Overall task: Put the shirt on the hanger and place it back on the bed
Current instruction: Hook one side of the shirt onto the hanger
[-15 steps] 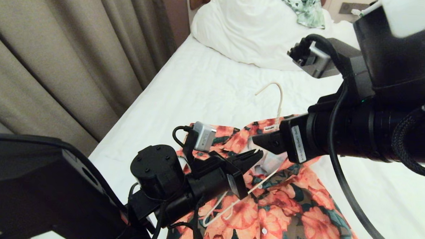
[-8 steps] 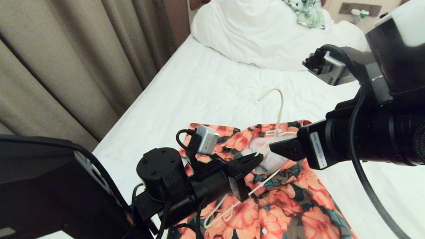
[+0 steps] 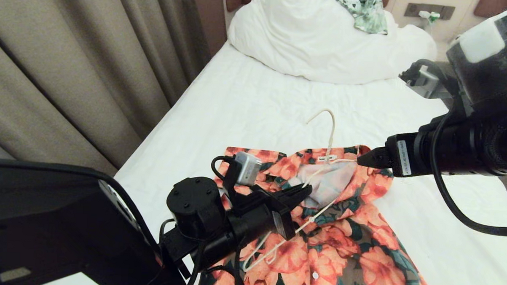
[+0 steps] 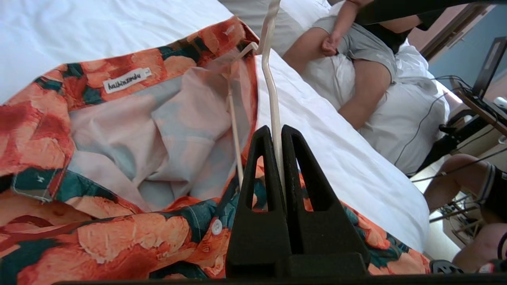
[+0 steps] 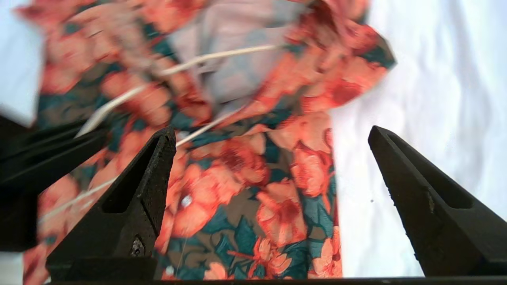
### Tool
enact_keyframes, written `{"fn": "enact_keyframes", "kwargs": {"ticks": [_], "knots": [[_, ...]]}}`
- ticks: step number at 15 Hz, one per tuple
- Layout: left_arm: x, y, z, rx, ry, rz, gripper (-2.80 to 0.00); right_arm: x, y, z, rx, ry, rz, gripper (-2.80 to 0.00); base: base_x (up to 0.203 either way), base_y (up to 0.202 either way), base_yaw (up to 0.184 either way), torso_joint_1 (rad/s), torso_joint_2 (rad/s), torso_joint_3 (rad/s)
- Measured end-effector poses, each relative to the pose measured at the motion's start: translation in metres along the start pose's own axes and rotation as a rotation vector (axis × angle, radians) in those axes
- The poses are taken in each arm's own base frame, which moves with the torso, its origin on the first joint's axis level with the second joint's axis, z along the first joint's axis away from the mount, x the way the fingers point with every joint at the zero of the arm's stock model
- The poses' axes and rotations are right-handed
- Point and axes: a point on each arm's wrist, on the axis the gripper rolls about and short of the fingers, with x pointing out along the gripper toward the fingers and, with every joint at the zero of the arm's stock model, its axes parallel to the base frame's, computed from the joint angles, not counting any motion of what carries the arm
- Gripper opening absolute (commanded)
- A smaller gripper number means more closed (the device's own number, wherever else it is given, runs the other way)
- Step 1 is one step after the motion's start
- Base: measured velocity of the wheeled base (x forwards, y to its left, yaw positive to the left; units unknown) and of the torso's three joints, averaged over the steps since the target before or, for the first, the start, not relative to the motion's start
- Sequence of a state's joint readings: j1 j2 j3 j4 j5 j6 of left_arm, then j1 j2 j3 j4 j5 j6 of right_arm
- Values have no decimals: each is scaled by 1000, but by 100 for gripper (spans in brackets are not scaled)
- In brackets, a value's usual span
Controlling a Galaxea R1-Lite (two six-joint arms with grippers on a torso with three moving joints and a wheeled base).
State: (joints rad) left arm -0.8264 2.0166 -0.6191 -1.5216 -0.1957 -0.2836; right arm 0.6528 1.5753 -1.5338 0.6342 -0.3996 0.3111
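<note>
Keep the left hand (image 4: 278,134) clamped on the thin cream-white wire hanger (image 3: 330,132), whose one arm already sits inside the open collar of the short-sleeved orange-flowered shirt (image 3: 342,251) lying flat on the white-sheeted bed (image 3: 246,104), with the other arm still bare on top of the front panel. Bring the wide-open, empty right hand (image 5: 273,158), now poised just off the collar's far edge, onto that loose shoulder fabric. Pinch cloth only, then draw it over the bare wire end while holding the hanger steady.
</note>
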Motion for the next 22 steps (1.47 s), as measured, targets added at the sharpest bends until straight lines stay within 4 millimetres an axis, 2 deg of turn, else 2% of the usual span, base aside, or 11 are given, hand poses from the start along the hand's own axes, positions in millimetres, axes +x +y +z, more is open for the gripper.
{"fn": "enact_keyframes", "kwargs": {"ticks": [4, 9, 15, 22], "knots": [[0, 2, -1, 2, 3, 5, -280, 35, -8, 3, 72, 38, -76, 0, 0, 0, 0, 0, 0, 0], [0, 3, 0, 3, -1, 8, -280, 76, -3, 11, 138, 23, -104, 0, 0, 0, 0, 0, 0, 0], [0, 3, 0, 21, 0, 8, -280, 100, 6, 25, 154, -21, -101, 0, 0, 0, 0, 0, 0, 0], [-1, 3, 2, 22, -5, 8, -280, 132, 12, 26, 130, 4, -133, 0, 0, 0, 0, 0, 0, 0]]}}
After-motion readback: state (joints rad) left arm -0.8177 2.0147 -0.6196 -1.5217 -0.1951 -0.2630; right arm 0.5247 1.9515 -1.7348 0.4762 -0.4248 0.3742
